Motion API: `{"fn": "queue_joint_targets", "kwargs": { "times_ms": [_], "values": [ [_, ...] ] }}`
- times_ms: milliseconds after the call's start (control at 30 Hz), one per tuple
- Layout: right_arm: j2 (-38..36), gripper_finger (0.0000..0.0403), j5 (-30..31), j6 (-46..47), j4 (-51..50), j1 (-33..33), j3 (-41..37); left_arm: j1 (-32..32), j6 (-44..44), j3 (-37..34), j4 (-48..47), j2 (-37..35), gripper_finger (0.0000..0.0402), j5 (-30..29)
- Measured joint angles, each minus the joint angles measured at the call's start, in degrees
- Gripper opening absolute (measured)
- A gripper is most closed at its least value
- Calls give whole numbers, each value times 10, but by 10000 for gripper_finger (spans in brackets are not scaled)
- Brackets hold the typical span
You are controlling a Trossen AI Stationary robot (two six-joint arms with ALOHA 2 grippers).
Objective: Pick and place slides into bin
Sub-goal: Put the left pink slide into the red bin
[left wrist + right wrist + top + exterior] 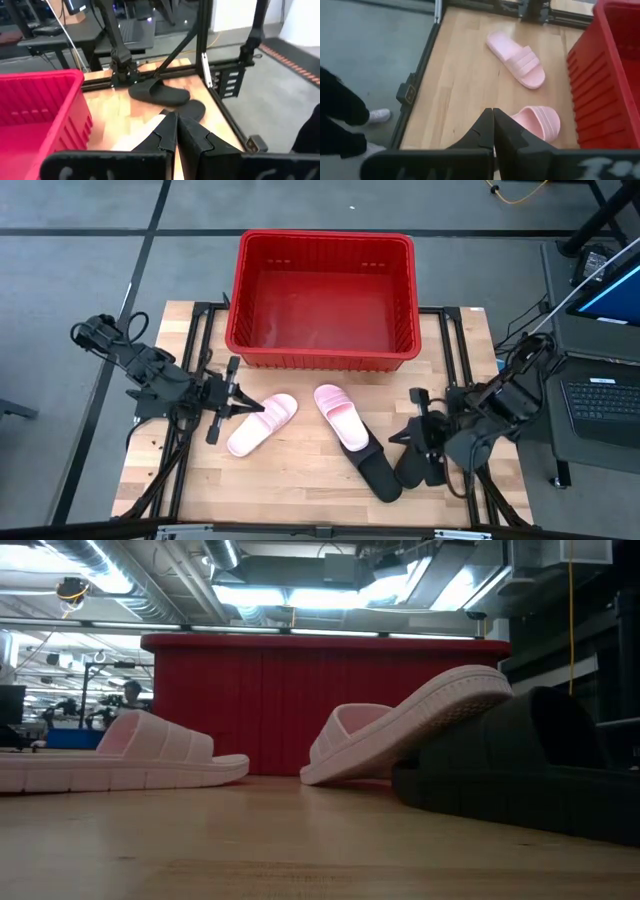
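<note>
On the table's left side, left gripper (243,406): we see its fingers (167,132) pressed together on nothing, tips high above one pink slide (261,423).
Right gripper (412,434): we find its fingers (492,131) likewise clenched and empty, at the table's right, high above the black slides.
Pink slides: we count two on the wood; one lies flat below the left gripper, the other pink slide (340,413) leans tilted, its end propped on a black slide (372,465).
Second black slide (415,465): we spot it beside the first, below the right gripper.
Bin (320,240): red, at the table's far edge, nothing inside.
</note>
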Motion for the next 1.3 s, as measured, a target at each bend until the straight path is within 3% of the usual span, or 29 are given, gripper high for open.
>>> {"fn": "queue_joint_targets", "kwargs": {
  "times_ms": [333, 900, 1133, 1300],
  "values": [
    [12, 7, 1, 38, -2, -1, 0, 0, 12, 0, -44, 22, 15, -4],
    [12, 3, 31, 48, 57, -17, -19, 0, 40, 0, -167, 72, 125, -18],
    [12, 7, 33, 47, 108, -23, -67, -7, 58, 0, -285, 118, 125, -30],
    [12, 3, 32, 48, 149, -23, -104, -12, 56, -19, -307, 156, 115, -31]
  ]
}}
